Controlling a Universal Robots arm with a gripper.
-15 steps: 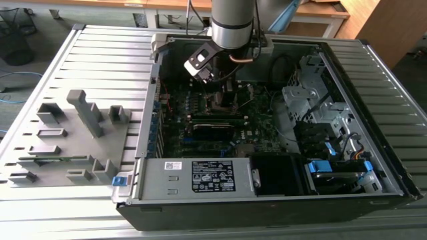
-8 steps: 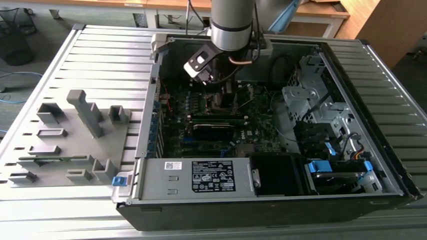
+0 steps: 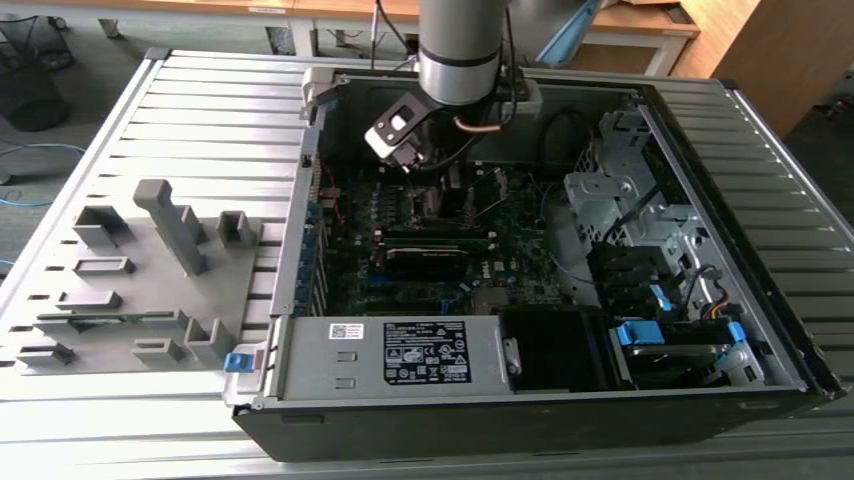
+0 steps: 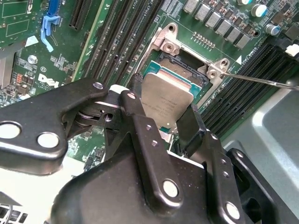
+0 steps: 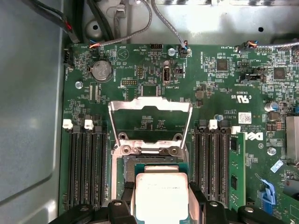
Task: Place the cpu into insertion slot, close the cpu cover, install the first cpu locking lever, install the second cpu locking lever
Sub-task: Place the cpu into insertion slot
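In the exterior view, the arm reaches down into an open computer case (image 3: 534, 435) that lies on a ribbed table (image 3: 200, 100). The gripper (image 3: 407, 152) hangs low over the motherboard (image 3: 441, 270), near the case's far wall. A grey fixture plate (image 3: 80, 300) stands beside the case, at the exterior view's left.

In the second wrist view, the gripper (image 4: 161, 104) has its two black fingers (image 4: 136, 116) clamped on opposite edges of the cpu (image 4: 166, 93). The cpu sits over the insertion slot (image 4: 184, 63), silver top upward. I cannot tell if it is fully seated.

In the first wrist view, the cpu (image 5: 161, 196) is between the fingers (image 5: 126, 192), on the insertion slot (image 5: 149, 162). The cpu cover (image 5: 149, 103) is swung open, beyond the slot. Long black memory slots (image 5: 86, 168) run on both sides.
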